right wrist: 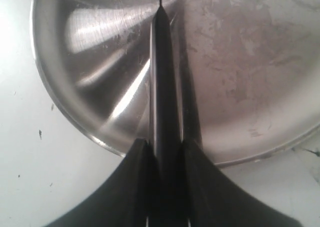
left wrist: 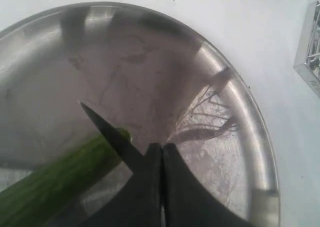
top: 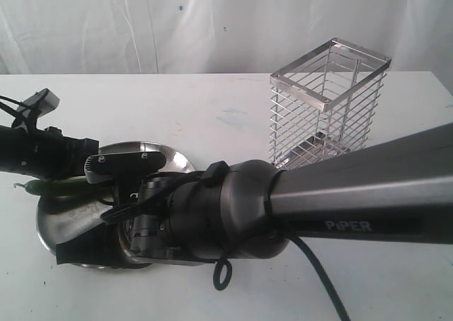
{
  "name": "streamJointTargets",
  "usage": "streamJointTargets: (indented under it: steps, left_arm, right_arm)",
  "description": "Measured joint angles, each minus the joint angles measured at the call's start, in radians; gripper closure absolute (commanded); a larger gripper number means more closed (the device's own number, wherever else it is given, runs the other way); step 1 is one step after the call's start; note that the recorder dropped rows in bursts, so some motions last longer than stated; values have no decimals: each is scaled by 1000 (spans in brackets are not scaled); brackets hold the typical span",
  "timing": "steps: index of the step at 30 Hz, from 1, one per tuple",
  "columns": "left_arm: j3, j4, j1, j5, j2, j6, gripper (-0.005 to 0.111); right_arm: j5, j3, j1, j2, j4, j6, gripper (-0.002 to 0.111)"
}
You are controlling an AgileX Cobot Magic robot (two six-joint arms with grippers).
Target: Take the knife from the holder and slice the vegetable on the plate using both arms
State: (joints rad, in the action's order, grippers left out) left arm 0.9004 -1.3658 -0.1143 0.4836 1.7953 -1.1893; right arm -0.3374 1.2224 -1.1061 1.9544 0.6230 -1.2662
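The right end effector [right wrist: 165, 146] is clenched on the handle of the knife [right wrist: 165, 77], and the dark blade reaches over the plate [right wrist: 240, 62] at the near left of the bench [top: 212, 116], crossing the end of the vegetable [left wrist: 60, 179] that lies on it. The left end effector [left wrist: 162, 149] is clenched shut on nothing, just beside the vegetable. The holder [top: 329, 105] stands well apart at the far right.
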Motion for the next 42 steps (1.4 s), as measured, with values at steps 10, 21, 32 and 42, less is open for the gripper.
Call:
streamJointTargets:
  steps: [10,21,32,42]
  left_arm:
    - [0,0,0,-2,1,0,107]
    - [0,0,0,6,1,0,107]
    - [0,0,0,14,1,0,107]
    - [0,0,0,14,1,0,107]
  right_arm:
    - [-9,0,0,0,0,0,108]
    - [-29,0,0,-19,96,-67,108]
    - [-23,0,0,-18,90,-76,108]
    - [-21,0,-2,-8,74,-76,108]
